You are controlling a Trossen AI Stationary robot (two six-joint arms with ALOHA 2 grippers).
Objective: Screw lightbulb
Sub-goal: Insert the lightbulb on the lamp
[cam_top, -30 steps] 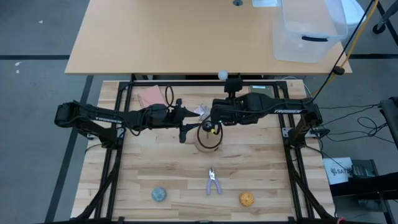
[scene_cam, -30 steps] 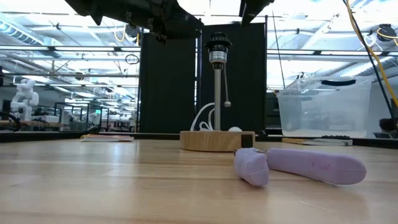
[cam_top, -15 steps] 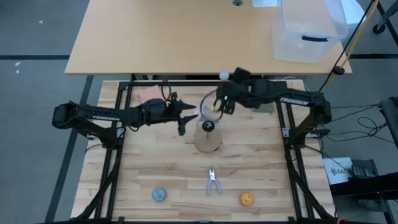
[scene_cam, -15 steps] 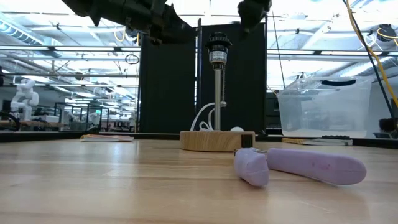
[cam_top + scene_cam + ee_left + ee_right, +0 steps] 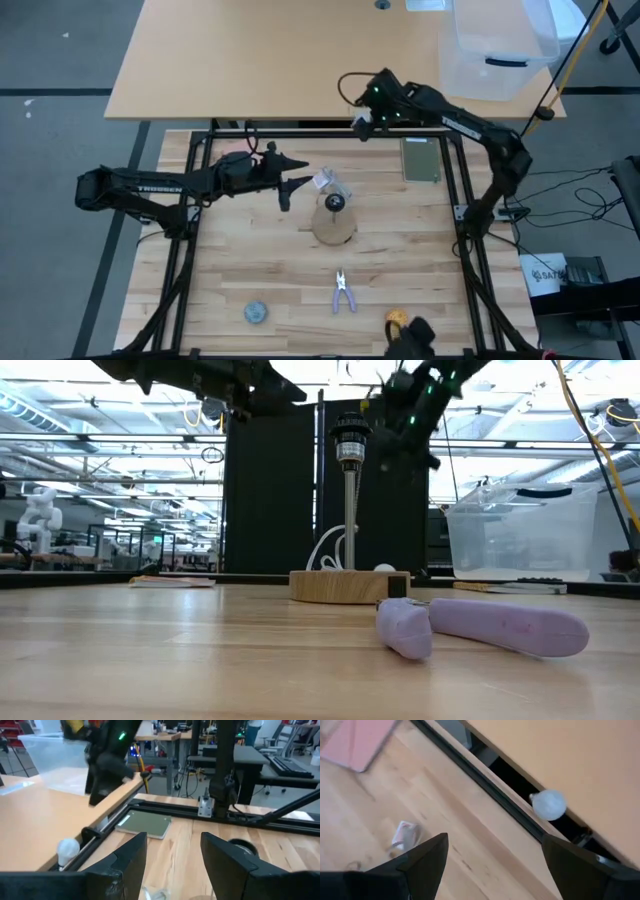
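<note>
White lightbulb sits at the table's far edge; both end effectors spread, empty.

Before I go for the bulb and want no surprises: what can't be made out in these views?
- Small white frosted lightbulb: covered in the high view by the right pincer; the wrist views don't settle whether it touches the black rail.
- Black lamp socket: its opening is unseen, side-on in the low view and too small in the high view.
- Dark shape overlapping the orange ball: cut by the high view's bottom edge, unidentifiable.
</note>
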